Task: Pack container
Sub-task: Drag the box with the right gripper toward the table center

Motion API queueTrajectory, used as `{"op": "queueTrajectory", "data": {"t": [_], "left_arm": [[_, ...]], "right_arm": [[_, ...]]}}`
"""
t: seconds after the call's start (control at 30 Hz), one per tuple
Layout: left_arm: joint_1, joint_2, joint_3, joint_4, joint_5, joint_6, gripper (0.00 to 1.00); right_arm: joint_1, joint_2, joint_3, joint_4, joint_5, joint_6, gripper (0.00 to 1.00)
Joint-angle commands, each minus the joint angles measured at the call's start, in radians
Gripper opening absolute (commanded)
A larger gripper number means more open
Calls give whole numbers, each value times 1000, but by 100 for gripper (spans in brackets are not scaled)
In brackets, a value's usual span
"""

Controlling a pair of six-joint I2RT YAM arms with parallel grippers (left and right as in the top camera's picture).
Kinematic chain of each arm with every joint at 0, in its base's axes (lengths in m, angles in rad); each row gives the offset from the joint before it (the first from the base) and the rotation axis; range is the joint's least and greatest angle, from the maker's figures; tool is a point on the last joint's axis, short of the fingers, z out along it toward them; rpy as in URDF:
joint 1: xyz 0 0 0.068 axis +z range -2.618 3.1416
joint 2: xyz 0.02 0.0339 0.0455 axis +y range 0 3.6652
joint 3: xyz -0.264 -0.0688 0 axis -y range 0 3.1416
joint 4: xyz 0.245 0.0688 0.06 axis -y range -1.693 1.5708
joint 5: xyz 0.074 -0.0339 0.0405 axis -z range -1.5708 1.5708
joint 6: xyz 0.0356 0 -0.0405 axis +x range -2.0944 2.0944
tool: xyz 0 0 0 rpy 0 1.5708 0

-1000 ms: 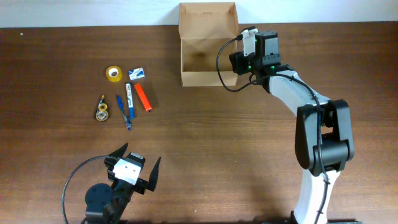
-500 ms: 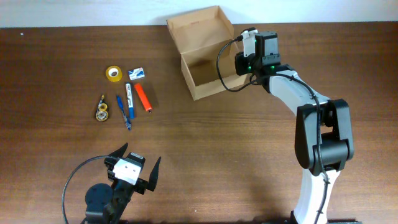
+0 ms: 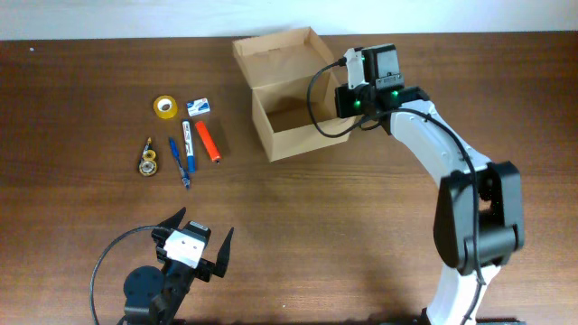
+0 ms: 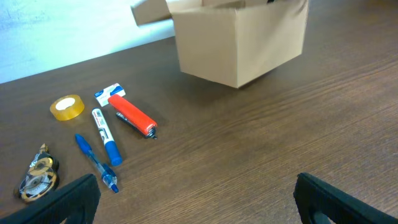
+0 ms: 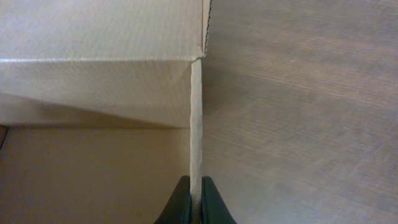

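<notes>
Left gripper (image 3: 200,227): fingers spread wide, empty, low in the overhead view, well apart from all goods.
Loose goods, none packed: tape dispenser (image 3: 146,163), yellow tape roll (image 3: 163,106), blue pen (image 3: 179,161), marker (image 3: 188,137), small blue-and-white packet (image 3: 200,106), orange cutter (image 3: 208,141).
Container (image 3: 298,144): right of the goods, set askew, flap laid back, interior apparently bare.
Right gripper (image 5: 196,200): pinched onto the container's right wall.
Status: packing seemingly not begun; all six items remain.

Dark brown wood-grain table (image 3: 298,235) spans the view; a pale wall (image 3: 135,18) borders its far edge; lighting even, shadows soft.
</notes>
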Motion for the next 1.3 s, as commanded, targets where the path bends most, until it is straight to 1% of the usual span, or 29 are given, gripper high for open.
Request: {"op": "queueTrajectory", "data": {"t": [0.0, 0.03, 0.13, 0.2, 0.3, 0.47, 0.6, 0.77, 1.27], "left_arm": [[8, -8, -5, 3, -7, 16, 100], [8, -8, -5, 3, -7, 16, 100], [8, -8, -5, 3, -7, 16, 99], [8, -8, -5, 3, -7, 16, 100], [8, -8, -5, 3, -7, 16, 100], [8, -8, -5, 3, -7, 16, 100], [8, -8, -5, 3, -7, 16, 100], [8, -8, -5, 3, -7, 16, 99], [8, -8, -5, 3, -7, 16, 100]], "right_arm": [[32, -72, 7, -60, -26, 69, 4], [49, -76, 7, -108, -26, 74, 4], [84, -75, 6, -212, 4, 154, 4], [106, -75, 6, -256, 39, 179, 4], [129, -76, 6, -277, 63, 185, 4], [135, -76, 6, -335, 163, 290, 4], [135, -79, 6, -382, 197, 290, 4], [135, -92, 6, -398, 204, 304, 4], [134, -97, 0, -362, 245, 304, 4]]}}
